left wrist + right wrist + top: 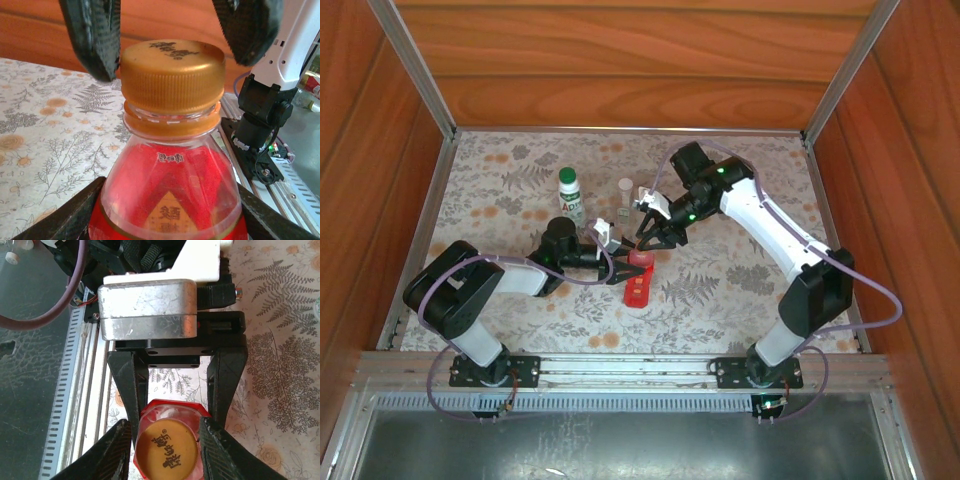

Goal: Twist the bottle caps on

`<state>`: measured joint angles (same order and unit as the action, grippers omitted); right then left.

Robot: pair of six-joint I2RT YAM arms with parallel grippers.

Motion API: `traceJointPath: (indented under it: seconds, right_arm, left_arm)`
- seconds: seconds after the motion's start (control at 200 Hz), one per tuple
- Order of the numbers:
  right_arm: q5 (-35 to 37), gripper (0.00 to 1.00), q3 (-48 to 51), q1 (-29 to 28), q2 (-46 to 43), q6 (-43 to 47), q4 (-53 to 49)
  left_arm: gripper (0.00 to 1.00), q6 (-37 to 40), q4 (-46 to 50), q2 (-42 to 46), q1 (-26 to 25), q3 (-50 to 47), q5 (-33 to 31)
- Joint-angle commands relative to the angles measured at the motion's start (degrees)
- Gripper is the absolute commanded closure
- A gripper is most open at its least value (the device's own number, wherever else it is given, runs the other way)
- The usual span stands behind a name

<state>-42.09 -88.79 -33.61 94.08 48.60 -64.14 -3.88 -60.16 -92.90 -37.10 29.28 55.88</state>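
Floral mat (740, 270): three bottles (570, 205); left hand (624, 268), right hand (655, 243) flank red bottle (638, 287).

At the centre of the top view, the red clear-plastic bottle (638, 284) sits on the flowered mat (500, 210), with the ribbed orange screw cap (172, 75) on its neck. The left gripper (620, 269) clasps its body from the left. The right gripper (651, 244), behind it, straddles the cap with its fingers apart. Further up and left stands the white green-labelled bottle (570, 206), topped by the green round cap (567, 175). The tiny clear bottle (625, 190) is just to its right.
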Motion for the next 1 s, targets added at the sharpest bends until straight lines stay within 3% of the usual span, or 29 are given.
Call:
traceJointPath:
  seconds: [0.0, 0.3, 0.425, 0.74, 0.994]
  right_arm:
    - [-1.91, 0.61, -1.17, 0.46, 0.69, 1.43, -1.91]
    - [-1.45, 0.77, -0.84, 0.47, 0.66, 1.19, -1.70]
    - [-1.34, 0.78, 1.19, 0.47, -0.46, -0.24, -0.26]
    - [-2.17, 0.95, 17.40, 0.44, -8.15, -18.16, 21.14]
    - [3.29, 1.00, 26.50, -0.09, -13.68, -32.07, 33.17]
  left_arm:
    - [0.42, -0.08, 1.11, -0.45, 0.58, -0.01, 2.04]
    - [0.43, -0.47, 1.10, -0.46, 0.71, 0.08, 1.92]
    - [0.42, -1.05, 1.15, -0.11, 0.70, 0.17, 1.10]
    - [0.44, -2.03, 1.18, -0.10, 0.67, 0.53, -1.96]
    - [0.44, -2.01, 1.12, -0.06, 0.67, 1.11, -4.17]
